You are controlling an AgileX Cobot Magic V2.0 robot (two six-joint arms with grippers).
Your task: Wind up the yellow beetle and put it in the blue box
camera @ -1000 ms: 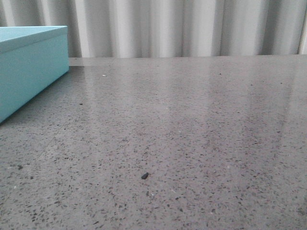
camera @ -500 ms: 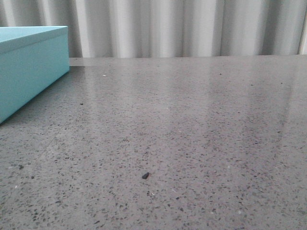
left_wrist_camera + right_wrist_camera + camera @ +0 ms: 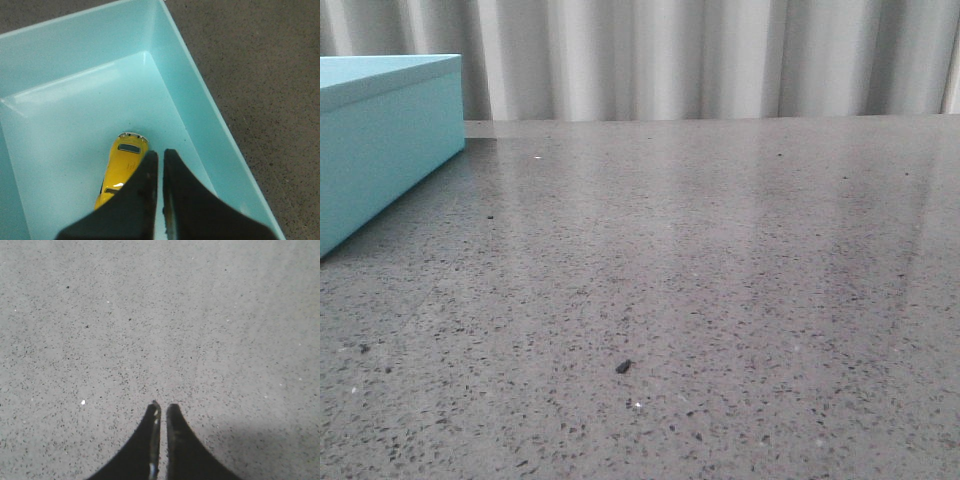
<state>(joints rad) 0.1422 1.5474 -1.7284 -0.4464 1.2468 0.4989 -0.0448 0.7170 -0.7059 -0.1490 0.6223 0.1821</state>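
Observation:
In the left wrist view the yellow beetle [image 3: 122,162] lies on the floor of the open blue box [image 3: 190,85], clear of the side walls. My left gripper [image 3: 161,152] hangs above it, shut with nothing between its fingers; one finger hides part of the car. The front view shows only a corner of the blue box [image 3: 380,140] at the far left, with neither gripper nor the car in sight. My right gripper [image 3: 163,406] is shut and empty over bare speckled tabletop.
The grey speckled table [image 3: 720,260] runs back to a pale corrugated wall [image 3: 700,60]. A small dark speck [image 3: 622,367] lies on the table near the front. Table surface borders the box [image 3: 270,75] in the left wrist view.

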